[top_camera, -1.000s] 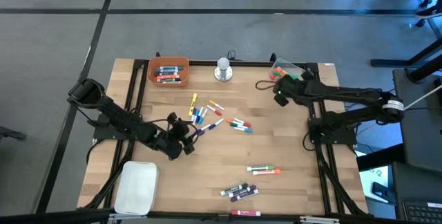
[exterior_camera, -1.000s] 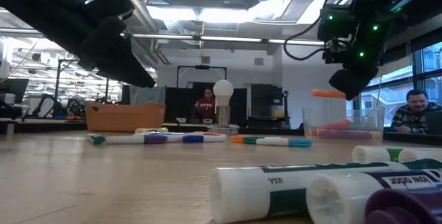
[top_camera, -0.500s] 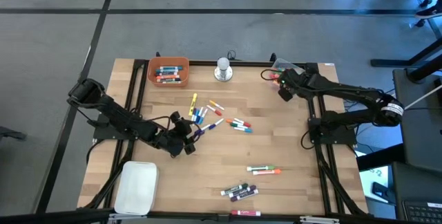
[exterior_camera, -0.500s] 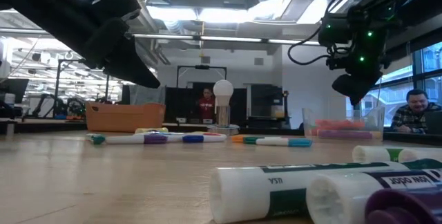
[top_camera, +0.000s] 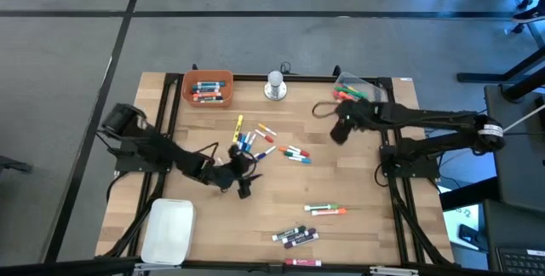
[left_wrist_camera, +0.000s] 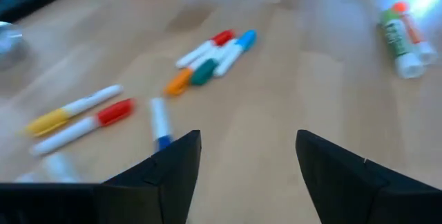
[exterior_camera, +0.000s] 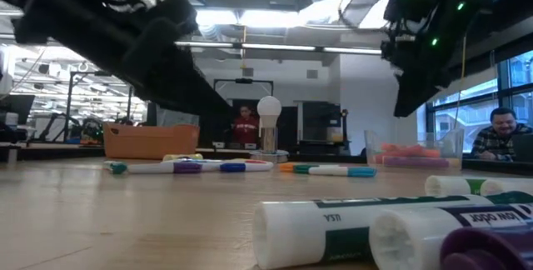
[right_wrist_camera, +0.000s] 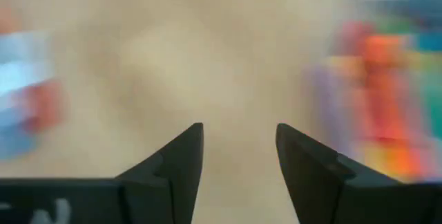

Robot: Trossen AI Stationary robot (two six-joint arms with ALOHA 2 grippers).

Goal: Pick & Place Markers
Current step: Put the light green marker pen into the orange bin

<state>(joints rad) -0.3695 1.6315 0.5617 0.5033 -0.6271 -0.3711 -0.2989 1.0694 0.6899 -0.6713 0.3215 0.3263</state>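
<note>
Loose markers (top_camera: 251,140) in many colours lie flat on the wooden table's middle and show again ahead of my left fingers as markers (left_wrist_camera: 214,54). More lie toward the near edge (top_camera: 294,236) and as a green and orange pair (top_camera: 324,209). My left gripper (top_camera: 244,188) hovers open just near of the middle cluster, nothing between its fingers (left_wrist_camera: 173,162). My right gripper (top_camera: 338,133) hangs open above bare wood, left and near of the clear container (top_camera: 356,89) of markers at the back right. Its wrist view (right_wrist_camera: 238,131) is blurred.
An orange bowl (top_camera: 207,87) holding markers stands at the back left, and a silver knob-like object (top_camera: 274,84) at the back middle. A white tray (top_camera: 168,229) lies at the near left corner. People sit in the room beyond the table.
My right gripper held an orange marker over the clear container, let it go there, then swung back toward the table's middle and tipped. My left gripper has moved toward the table's right edge and lower, closer to the middle cluster of markers.
</note>
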